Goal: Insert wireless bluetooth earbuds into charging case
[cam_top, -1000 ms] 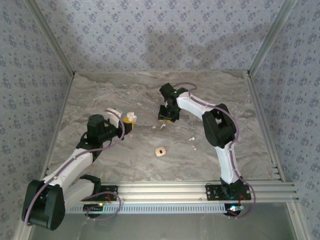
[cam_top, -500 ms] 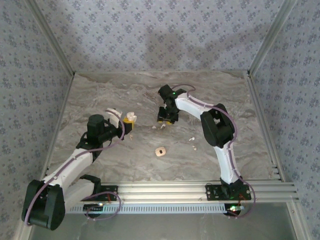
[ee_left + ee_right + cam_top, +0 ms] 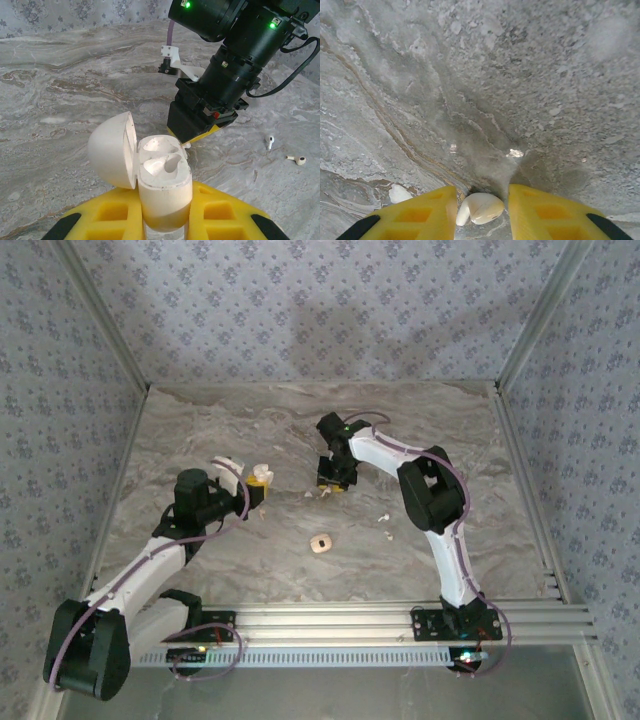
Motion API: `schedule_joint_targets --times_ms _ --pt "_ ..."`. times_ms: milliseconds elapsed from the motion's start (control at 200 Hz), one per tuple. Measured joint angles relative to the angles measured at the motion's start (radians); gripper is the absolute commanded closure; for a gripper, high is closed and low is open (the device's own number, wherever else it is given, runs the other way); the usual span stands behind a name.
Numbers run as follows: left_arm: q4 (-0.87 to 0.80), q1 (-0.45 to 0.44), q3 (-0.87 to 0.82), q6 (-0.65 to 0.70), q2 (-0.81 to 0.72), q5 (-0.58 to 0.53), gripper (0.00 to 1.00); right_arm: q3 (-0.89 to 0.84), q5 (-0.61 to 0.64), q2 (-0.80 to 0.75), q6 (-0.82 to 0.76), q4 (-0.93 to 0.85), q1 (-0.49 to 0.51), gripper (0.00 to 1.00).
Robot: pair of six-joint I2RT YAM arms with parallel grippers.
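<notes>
My left gripper (image 3: 165, 199) is shut on the cream-white charging case (image 3: 162, 185), held upright with its lid swung open to the left and both wells showing. From above, the case (image 3: 262, 476) is at the left gripper (image 3: 259, 486), left of centre. My right gripper (image 3: 333, 483) points down at the table. One white earbud (image 3: 481, 208) lies on the marble between the yellow fingers (image 3: 425, 212) of the right gripper (image 3: 482, 194). The left finger touches its stem and a sliver of gap shows at the right finger. Two more earbuds (image 3: 270, 141) (image 3: 298, 160) lie loose to the right.
A tan squarish piece with a dark centre spot (image 3: 320, 542) lies near the table's front middle. The loose earbuds (image 3: 385, 525) rest right of it. A small white fleck (image 3: 399, 193) sits beside my right gripper's left finger. Aluminium rails (image 3: 400, 620) run along the near edge.
The right gripper has edged slightly left and its fingers have narrowed around the earbud on the table. The left arm and the case have not moved.
</notes>
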Motion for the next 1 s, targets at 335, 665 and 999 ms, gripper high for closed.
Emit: schedule_joint_targets --times_ms 335,665,999 --pt "0.000 0.000 0.000 0.000 0.000 0.000 0.82 0.000 0.008 0.000 0.000 -0.002 0.002 0.68" --pt "-0.003 0.000 0.000 0.000 -0.003 0.001 0.82 -0.015 0.027 -0.010 -0.044 -0.004 0.009 0.68" --pt "-0.005 0.000 0.006 0.000 -0.003 0.001 0.82 -0.210 0.041 -0.138 -0.194 -0.024 0.002 0.68"
